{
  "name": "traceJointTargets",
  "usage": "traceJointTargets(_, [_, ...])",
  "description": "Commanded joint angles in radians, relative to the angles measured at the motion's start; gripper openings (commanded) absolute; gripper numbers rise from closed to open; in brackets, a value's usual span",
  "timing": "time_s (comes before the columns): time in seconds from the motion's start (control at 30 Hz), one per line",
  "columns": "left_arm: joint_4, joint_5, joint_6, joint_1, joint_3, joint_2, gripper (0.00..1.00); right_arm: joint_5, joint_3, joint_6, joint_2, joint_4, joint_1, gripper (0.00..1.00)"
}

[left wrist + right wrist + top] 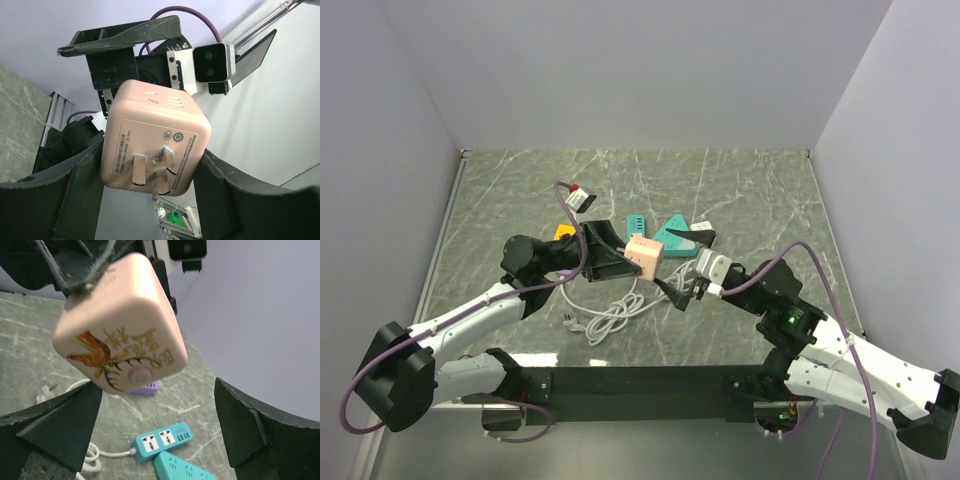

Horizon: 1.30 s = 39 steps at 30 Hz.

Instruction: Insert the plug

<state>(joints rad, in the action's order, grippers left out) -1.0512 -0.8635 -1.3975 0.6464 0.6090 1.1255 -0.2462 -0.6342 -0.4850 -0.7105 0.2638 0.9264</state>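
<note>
The left tool (150, 150) grips the pink cube plug (155, 125) by its sides, raised above the surface (740, 190) with its prongs bare. The right tool (157, 385) gapes empty just beside it. Probably best: hand the plug to the right tool first, then square the prongs to a socket on the teal power strip (162, 437).

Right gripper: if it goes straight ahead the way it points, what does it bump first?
Probably the pink cube-shaped plastic adapter held up by the left gripper, straight before the open right gripper; depth unclear.
</note>
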Motion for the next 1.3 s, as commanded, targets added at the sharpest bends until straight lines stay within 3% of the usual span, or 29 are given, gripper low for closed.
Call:
traceJointTargets(0.0, [-0.033, 0.018, 0.0, 0.015, 0.011, -0.03, 0.0, 0.057, -0.039, -0.056, 0.019, 0.083, 0.051, 0.98])
traceJointTargets(0.63, [-0.138, 0.018, -0.046, 0.032, -0.023, 0.0, 0.0, 0.12, -0.081, -0.15, 0.0, 0.086, 0.199, 0.92])
traceJointTargets(0.73, [-0.156, 0.014, -0.057, 0.032, -0.026, -0.003, 0.0, 0.127, -0.097, -0.152, -0.015, 0.072, 0.207, 0.85])
traceJointTargets(0.83, [-0.164, 0.011, -0.055, 0.033, -0.029, -0.007, 0.0, 0.127, -0.11, -0.149, -0.027, 0.049, 0.213, 0.6])
traceJointTargets(0.93, [-0.179, 0.004, -0.055, 0.032, -0.032, -0.01, 0.0, 0.124, -0.119, -0.142, -0.033, 0.035, 0.215, 0.47])
traceJointTargets(0.97, [-0.161, 0.007, -0.045, 0.033, -0.029, -0.009, 0.03, 0.124, -0.122, -0.141, -0.033, 0.028, 0.215, 0.36])
traceJointTargets(1.0, [-0.146, 0.009, -0.032, 0.033, -0.026, -0.009, 0.09, 0.125, -0.124, -0.141, -0.032, 0.026, 0.216, 0.32])
traceJointTargets(1.03, [-0.123, 0.017, -0.018, 0.032, -0.02, -0.007, 0.24, 0.13, -0.128, -0.139, -0.032, 0.025, 0.215, 0.21])
traceJointTargets(1.13, [-0.015, 0.053, 0.066, 0.022, -0.006, -0.015, 0.48, 0.18, -0.15, -0.132, -0.037, 0.003, 0.215, 0.0])
traceJointTargets(1.2, [0.095, 0.099, 0.15, 0.009, 0.014, -0.033, 0.55, 0.217, -0.16, -0.133, -0.044, -0.017, 0.213, 0.0])
traceJointTargets(1.23, [0.132, 0.112, 0.179, 0.004, 0.032, -0.042, 0.66, 0.244, -0.176, -0.129, -0.047, -0.026, 0.213, 0.0])
traceJointTargets(1.27, [0.172, 0.125, 0.23, -0.002, 0.038, -0.05, 0.71, 0.245, -0.186, -0.126, -0.05, -0.05, 0.213, 0.0])
